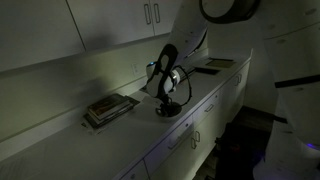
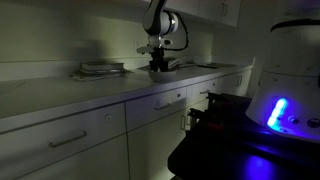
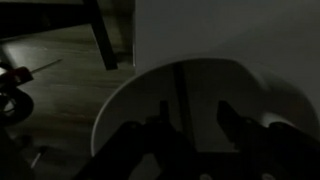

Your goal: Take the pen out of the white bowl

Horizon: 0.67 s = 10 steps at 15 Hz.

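The scene is dim. In the wrist view the white bowl (image 3: 255, 95) fills the lower middle, and the pen (image 3: 180, 85) lies in it as a thin dark stick running away from the camera. My gripper (image 3: 192, 118) is open and low over the bowl, with a finger on each side of the pen. I cannot tell whether the fingers touch it. In both exterior views the gripper (image 1: 167, 98) (image 2: 158, 60) reaches straight down into the bowl (image 1: 170, 111) (image 2: 164, 69) on the counter. The pen is hidden there.
A stack of flat books (image 1: 110, 107) (image 2: 100, 69) lies on the counter beside the bowl. A flat tray (image 1: 216, 65) sits further along the counter. Wall cabinets hang above. A device with a blue light (image 2: 277, 110) stands off the counter.
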Each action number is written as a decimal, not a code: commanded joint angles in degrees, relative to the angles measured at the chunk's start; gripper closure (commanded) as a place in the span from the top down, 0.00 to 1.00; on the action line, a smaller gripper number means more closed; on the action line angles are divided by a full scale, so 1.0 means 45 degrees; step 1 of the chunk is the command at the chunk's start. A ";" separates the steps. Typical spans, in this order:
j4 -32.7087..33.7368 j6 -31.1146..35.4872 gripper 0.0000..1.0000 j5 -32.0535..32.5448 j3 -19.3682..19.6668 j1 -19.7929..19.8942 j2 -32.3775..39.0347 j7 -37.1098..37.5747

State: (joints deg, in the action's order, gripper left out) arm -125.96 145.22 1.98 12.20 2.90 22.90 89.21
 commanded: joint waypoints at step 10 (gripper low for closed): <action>-0.0595 0.0600 0.00 0.0139 0.0403 -0.0412 -0.0330 -0.1412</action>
State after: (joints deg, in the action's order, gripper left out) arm -127.55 146.28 2.00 12.88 2.26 22.13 84.36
